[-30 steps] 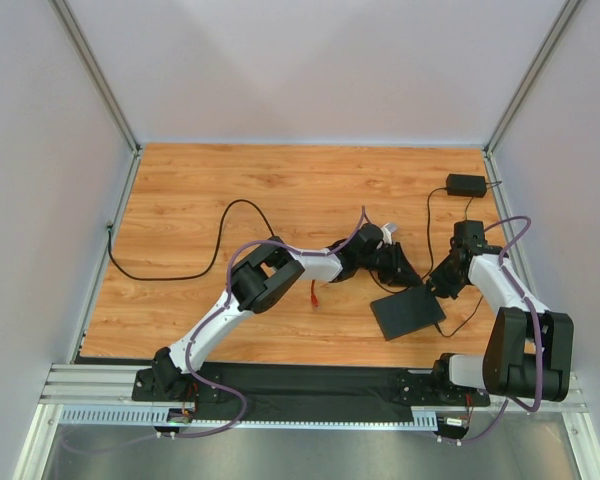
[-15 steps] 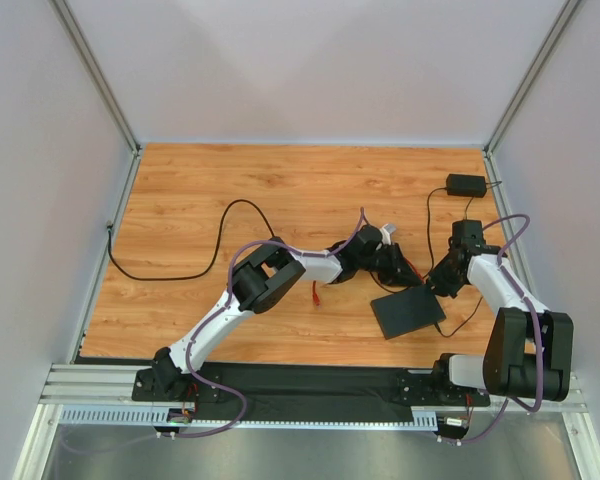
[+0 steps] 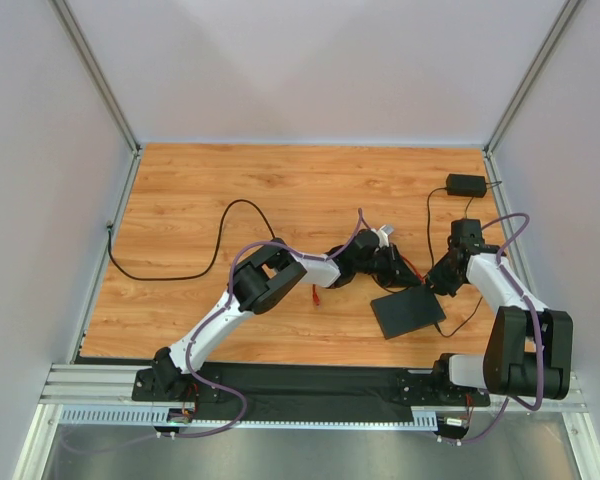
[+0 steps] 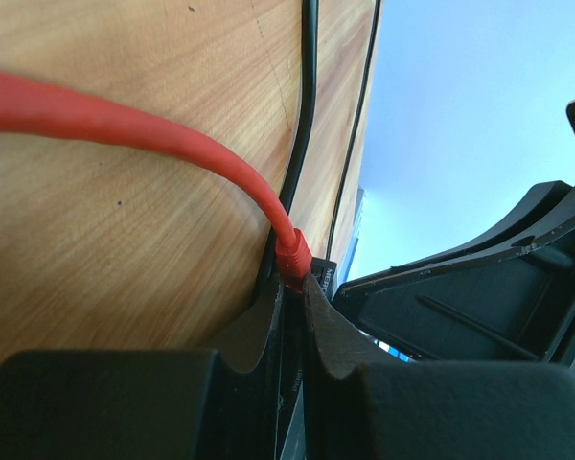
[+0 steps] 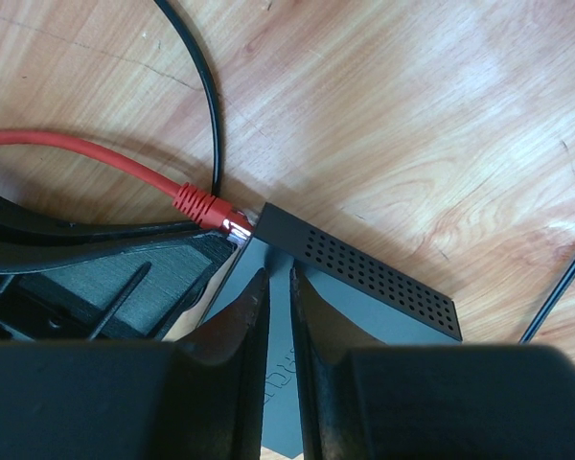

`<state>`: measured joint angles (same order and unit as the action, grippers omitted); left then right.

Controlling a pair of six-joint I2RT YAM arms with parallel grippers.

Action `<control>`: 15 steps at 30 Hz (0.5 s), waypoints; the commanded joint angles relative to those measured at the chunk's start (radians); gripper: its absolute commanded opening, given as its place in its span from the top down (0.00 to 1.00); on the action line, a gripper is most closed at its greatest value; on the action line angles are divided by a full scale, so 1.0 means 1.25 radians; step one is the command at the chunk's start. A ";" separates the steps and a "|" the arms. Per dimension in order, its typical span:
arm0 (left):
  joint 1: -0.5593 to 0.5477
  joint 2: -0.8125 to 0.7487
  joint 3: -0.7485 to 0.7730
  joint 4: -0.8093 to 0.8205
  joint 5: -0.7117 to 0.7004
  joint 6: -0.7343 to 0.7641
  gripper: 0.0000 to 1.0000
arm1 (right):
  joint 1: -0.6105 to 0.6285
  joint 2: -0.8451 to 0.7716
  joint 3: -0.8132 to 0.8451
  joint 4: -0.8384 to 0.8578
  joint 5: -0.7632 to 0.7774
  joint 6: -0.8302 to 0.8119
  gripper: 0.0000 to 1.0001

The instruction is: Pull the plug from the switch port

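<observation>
**Two grippers meet at one box corner**

The plug sits at the far corner of the box, its clear tip touching the box edge. The port is hidden, so you can't tell how far in the plug is. The left gripper is pinched on the plug with just its tips, which looks like a thin hold. Pull straight away from the box, the way the plug points, slow and even. Don't twist, or the tips may slip. The right gripper has its fingers almost together, holding nothing, just over the box top. You can't tell if it touches. Press it down on the box so the box can't slide with the pull.

The left arm reaches long and low toward the box, wrist rolled on its side. The right arm is folded, elbow high, forearm pointing at the box.
</observation>
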<state>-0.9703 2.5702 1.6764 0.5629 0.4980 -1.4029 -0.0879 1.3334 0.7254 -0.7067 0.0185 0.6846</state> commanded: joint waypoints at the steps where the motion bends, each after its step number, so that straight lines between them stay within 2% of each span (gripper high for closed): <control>1: -0.001 -0.002 -0.006 -0.080 -0.125 0.058 0.96 | 0.005 0.070 -0.072 -0.020 0.077 -0.002 0.84; 8: 0.006 -0.046 -0.017 -0.093 -0.157 0.128 1.00 | 0.005 0.073 -0.071 -0.025 0.077 0.000 0.84; 15: 0.015 -0.044 -0.026 -0.032 -0.140 0.121 1.00 | 0.005 0.092 -0.065 -0.036 0.096 0.005 0.84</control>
<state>-0.9794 2.5355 1.6630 0.5205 0.4427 -1.3140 -0.0872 1.3483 0.7345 -0.7063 0.0200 0.6926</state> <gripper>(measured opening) 0.138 0.158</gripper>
